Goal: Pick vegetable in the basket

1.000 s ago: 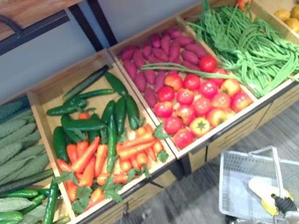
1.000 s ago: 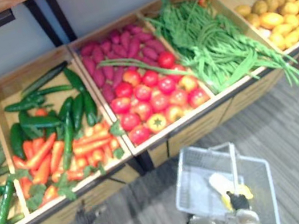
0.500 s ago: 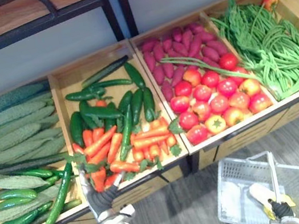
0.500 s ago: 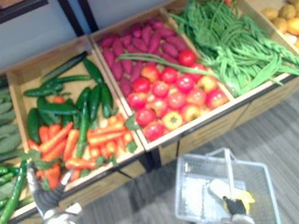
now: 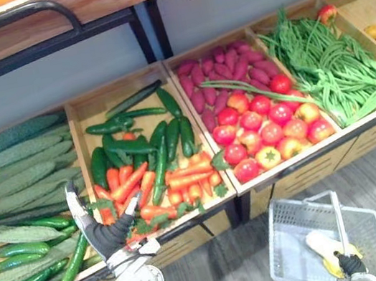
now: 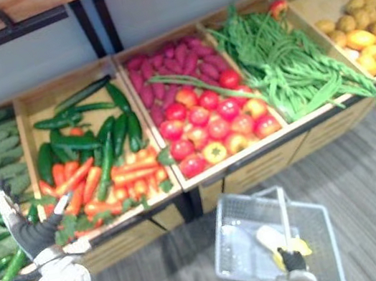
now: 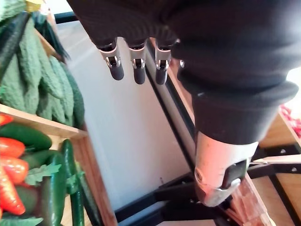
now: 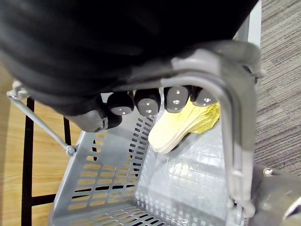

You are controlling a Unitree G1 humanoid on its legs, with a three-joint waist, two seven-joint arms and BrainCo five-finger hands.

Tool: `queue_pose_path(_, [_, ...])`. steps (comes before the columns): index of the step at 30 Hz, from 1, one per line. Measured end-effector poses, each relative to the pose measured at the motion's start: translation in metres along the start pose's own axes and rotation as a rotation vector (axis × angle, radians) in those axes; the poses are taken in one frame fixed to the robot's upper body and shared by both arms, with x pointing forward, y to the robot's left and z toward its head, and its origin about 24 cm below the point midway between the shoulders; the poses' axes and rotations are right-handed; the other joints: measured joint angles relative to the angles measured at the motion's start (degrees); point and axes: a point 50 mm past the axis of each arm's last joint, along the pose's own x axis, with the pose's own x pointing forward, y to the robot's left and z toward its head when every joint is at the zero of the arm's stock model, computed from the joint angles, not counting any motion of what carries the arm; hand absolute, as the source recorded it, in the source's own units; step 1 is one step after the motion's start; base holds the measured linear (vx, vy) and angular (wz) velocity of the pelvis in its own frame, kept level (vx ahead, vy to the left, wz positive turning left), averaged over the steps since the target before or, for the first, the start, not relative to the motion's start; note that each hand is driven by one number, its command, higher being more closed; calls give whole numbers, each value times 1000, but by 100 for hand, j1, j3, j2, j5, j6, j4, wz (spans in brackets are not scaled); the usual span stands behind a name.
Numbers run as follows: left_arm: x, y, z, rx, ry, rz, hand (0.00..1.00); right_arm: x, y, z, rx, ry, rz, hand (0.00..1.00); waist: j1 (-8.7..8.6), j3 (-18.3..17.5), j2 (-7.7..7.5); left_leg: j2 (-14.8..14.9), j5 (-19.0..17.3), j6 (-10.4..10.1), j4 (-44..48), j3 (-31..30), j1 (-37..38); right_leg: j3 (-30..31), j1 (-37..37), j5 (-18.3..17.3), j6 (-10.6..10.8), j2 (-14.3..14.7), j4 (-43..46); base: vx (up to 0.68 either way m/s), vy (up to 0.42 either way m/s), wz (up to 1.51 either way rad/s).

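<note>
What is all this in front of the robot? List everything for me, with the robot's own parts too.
Wooden stand: one, light wood, bins side by side.
Bumpy gourds: many, green, leftmost bin.
Smooth cucumbers: several, bright green, front of that bin.
Dark cucumbers: many, dark green, second bin, rear.
Carrots: many, orange, second bin, front.
Sweet potatoes: many, purple, third bin, rear.
Tomatoes: many, red, third bin, front.
Long beans: a heap, green, fourth bin.
Yellow produce: many, yellow, rightmost bin.
Basket: one, pale grey, above the floor.
Leafy vegetable: one, pale yellow, in the basket.
Left hand: open, by the carrots.
Right hand: curled round the basket's handle.
</note>
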Motion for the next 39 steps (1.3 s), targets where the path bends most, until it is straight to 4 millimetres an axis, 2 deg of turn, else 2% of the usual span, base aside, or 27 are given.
queue_pose_path(3, [19,6,-1,123,-97,-12,0,0,-1,1,-2,-3,-2,100,-73,-3,4,-31,0,0,-1,26,49,62,17,8,11,-20,0,23,12,-10])
queue_pose_path(6, [35,9,-17,262,-95,-65,0,1,-3,1,-3,-4,-3,100,-123,-11,17,-75,-20,32,-1,76,72,146,3,32,46,-57,-5,-15,16,-12])
queue_pose_path(10, [53,26,-59,478,16,-105,0,2,-5,6,-3,-27,2,100,-210,-11,13,-91,-108,52,6,266,71,358,-101,82,64,-52,-36,-49,2,-22])
queue_pose_path(19, [61,40,-83,711,59,-279,0,0,-20,-1,32,-11,-40,100,-226,-4,27,-135,-126,55,6,478,121,586,-235,115,81,-50,-31,10,-18,-15])
queue_pose_path(23, [63,41,-87,781,36,-365,0,-1,-23,-4,31,-6,-47,100,-227,1,35,-149,-152,56,5,496,170,652,-208,118,87,-56,-34,-19,-23,-8])
queue_pose_path(27, [60,32,-88,826,-29,-505,0,-1,-23,-4,31,-9,-48,100,-227,15,55,-140,-171,43,4,507,167,688,-241,125,97,-55,-34,-35,-39,-3])
queue_pose_path(32, [46,14,-88,809,-102,-677,0,-1,-27,0,27,-34,-56,100,-230,85,144,-128,-175,39,-17,537,159,727,-282,130,104,-46,-33,-27,-45,-4])
queue_pose_path(39, [31,1,-89,798,-171,-853,0,0,-32,4,-6,-56,-54,100,-230,130,168,-143,-176,37,-43,641,156,804,-352,132,108,-44,-20,-8,-36,-6])
